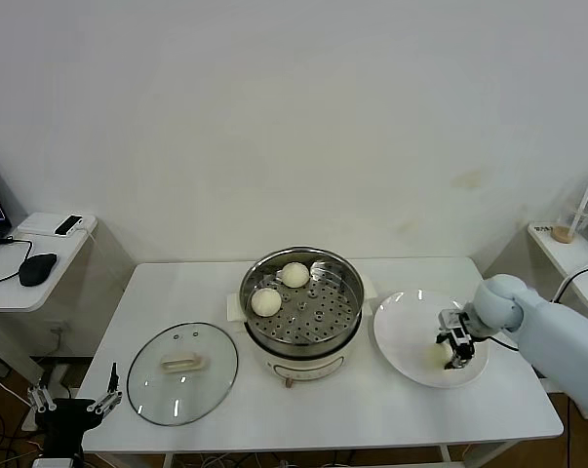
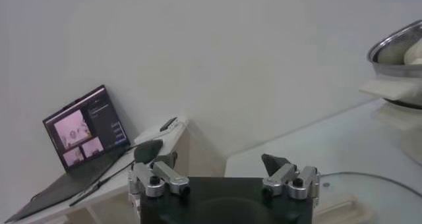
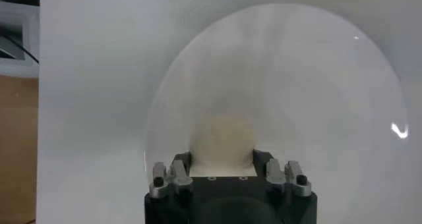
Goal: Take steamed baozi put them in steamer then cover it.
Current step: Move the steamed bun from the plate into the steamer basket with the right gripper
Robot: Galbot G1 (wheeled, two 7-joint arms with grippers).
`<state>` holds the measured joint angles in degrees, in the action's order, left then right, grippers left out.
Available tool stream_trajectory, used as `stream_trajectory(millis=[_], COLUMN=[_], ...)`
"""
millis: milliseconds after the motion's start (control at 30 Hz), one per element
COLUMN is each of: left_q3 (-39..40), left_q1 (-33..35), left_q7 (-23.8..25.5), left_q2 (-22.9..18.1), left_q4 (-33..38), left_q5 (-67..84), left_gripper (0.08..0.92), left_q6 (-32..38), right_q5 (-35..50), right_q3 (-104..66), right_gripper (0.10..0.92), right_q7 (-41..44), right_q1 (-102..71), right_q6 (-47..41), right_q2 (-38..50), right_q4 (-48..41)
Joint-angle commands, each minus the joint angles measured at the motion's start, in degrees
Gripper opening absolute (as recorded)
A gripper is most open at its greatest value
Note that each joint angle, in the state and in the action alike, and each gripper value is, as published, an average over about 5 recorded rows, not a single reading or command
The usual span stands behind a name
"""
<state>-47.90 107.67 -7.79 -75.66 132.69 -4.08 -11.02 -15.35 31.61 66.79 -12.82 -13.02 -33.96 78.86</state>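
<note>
Fingers [image 3: 183, 167] of the right gripper [image 3: 221, 167] are pinching a steamed baozi [image 3: 222, 143] from both sides as it sits on the white plate [image 1: 408, 331], on the tabletop [image 1: 176, 292] to the right of the steamer [image 1: 301, 304]. In the head view that gripper [image 1: 452, 343] reaches down over the plate's right half, the bun mostly hidden under it. Two more steamed baozi lie on the perforated tray inside the steamer, one [image 1: 294, 275] toward the back and one [image 1: 266, 301] at the left edge, close together but not clearly touching. The cover [image 1: 182, 372] lies flat on the tabletop just left of the steamer, handle up, apart from the pot. Low at the left front corner, off the tabletop's edge, the left gripper [image 1: 74, 402] hangs idle with its fingers [image 2: 157, 176] spread wide and nothing between them. Beyond it stands a side desk [image 1: 11, 283] with a laptop [image 2: 82, 134] and a mouse [image 1: 38, 268].
</note>
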Motion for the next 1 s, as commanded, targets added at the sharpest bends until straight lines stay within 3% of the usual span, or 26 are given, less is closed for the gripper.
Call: stream_trajectory(millis=[33,367,700,1000], left_q3=[0.1,0.3,-0.1,-1.3], left_q1=[-0.1,-0.3,-0.1,0.1], left_q7=[0.0,0.1,0.1,0.1], left_q2=[0.1,0.6,0.6,0.0], left_q4=[0.0,0.2,0.6,0.5], left_q5=[0.1,0.3,0.5,0.7], left_gripper=[0.823,0.823,0.823,0.823], left_q6=[0.0,0.0,0.0,0.0], right_q5=[1.7,9.6,15.7,20.0], right_q3=[-0.1,5.7,16.4,21.6], right_gripper=[0.585,0.585,0.587,0.594], right_q7=[2.3,3.9,2.3,-2.1], right_q1=[5.2,24.7,42.1,41.7], right_q6=[0.4,-0.6,-2.5,-2.5], right_q2=[1.8,0.4,-10.8,-20.7], right_q4=[1.3,2.0,1.9,3.9])
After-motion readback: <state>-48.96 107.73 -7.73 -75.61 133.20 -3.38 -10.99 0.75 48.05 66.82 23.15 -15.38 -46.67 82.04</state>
